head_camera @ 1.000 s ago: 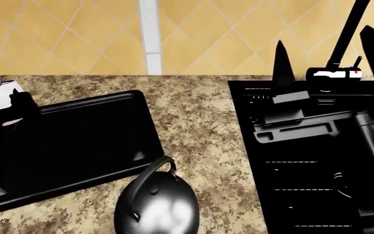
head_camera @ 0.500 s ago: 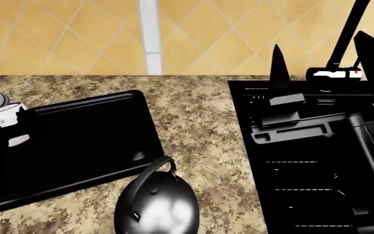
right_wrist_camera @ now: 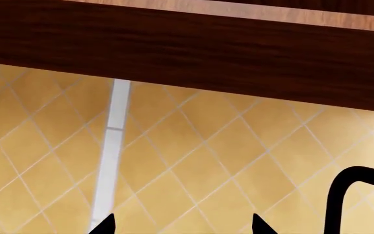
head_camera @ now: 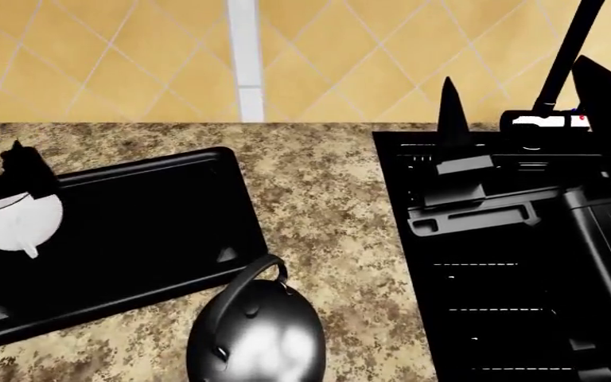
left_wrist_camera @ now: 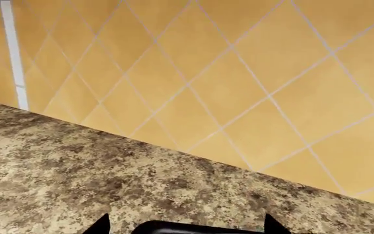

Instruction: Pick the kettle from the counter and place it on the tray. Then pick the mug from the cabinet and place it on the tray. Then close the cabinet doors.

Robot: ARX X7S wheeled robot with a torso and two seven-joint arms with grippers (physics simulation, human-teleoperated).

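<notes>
The dark-metal kettle (head_camera: pixel 254 334) stands on the speckled counter (head_camera: pixel 327 199), just in front of the tray's near right corner. The glossy black tray (head_camera: pixel 146 223) lies at the left. My left gripper (head_camera: pixel 10 171) is over the tray's left end, open and empty. In the left wrist view its fingertips (left_wrist_camera: pixel 100 225) are wide apart, with the tray's rim (left_wrist_camera: pixel 194 228) between them and the counter (left_wrist_camera: pixel 109 180) beyond. My right gripper (head_camera: pixel 523 95) is open and empty above the sink, pointing at the wall (right_wrist_camera: pixel 180 225). The mug is at the tray's left end.
The black sink (head_camera: pixel 518 263) with drainer grooves fills the right side, with a black faucet (head_camera: pixel 566 56) that also shows in the right wrist view (right_wrist_camera: pixel 349 195). A tan tiled wall (head_camera: pixel 125 56) backs the counter. A dark wood cabinet underside (right_wrist_camera: pixel 187 48) hangs above.
My left arm has moved in over the tray's left end, and the white mug now shows above the tray. My right gripper has shifted slightly left. The kettle has not moved.
</notes>
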